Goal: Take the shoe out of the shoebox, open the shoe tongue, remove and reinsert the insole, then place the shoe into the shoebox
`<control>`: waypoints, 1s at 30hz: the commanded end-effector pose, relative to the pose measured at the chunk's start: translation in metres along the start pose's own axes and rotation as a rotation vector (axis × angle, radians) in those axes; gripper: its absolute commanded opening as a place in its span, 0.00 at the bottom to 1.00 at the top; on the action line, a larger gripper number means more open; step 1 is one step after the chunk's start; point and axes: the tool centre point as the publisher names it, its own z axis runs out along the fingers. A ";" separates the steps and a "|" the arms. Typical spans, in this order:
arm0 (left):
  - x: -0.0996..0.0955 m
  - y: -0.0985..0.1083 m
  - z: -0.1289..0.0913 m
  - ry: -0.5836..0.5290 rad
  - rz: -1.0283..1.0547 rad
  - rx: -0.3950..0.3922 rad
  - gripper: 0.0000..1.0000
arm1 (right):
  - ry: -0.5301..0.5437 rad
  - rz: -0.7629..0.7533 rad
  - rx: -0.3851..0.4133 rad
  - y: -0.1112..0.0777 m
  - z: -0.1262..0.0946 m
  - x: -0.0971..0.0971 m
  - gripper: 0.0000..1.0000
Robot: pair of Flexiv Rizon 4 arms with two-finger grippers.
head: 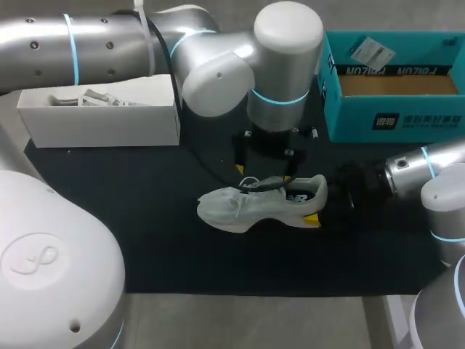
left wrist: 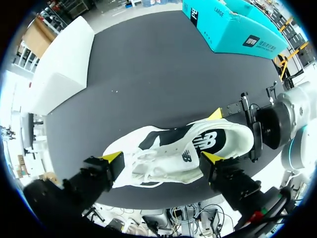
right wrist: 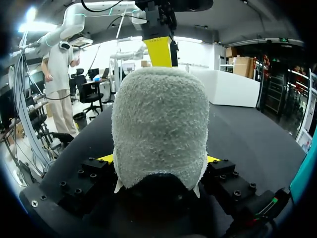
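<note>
The left arm reaches over the shoe. Its gripper points straight down above the shoe's middle, fingers spread wide. The right arm lies low behind the heel, its gripper clamping the heel from both sides.

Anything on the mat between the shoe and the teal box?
Nothing visible lies on the mat between the shoe and the teal box. The right hand grips the shoe's heel. The left hand hangs open right above the shoe, so a lift would likely have to clear it.
</note>
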 end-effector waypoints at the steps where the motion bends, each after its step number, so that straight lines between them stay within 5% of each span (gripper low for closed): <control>1: 0.009 -0.001 0.012 -0.014 -0.029 0.008 1.00 | -0.002 0.000 0.002 0.000 0.002 -0.001 0.00; 30: 0.022 0.012 0.051 -0.089 -0.103 -0.036 1.00 | -0.002 0.000 0.002 0.000 0.002 -0.001 0.00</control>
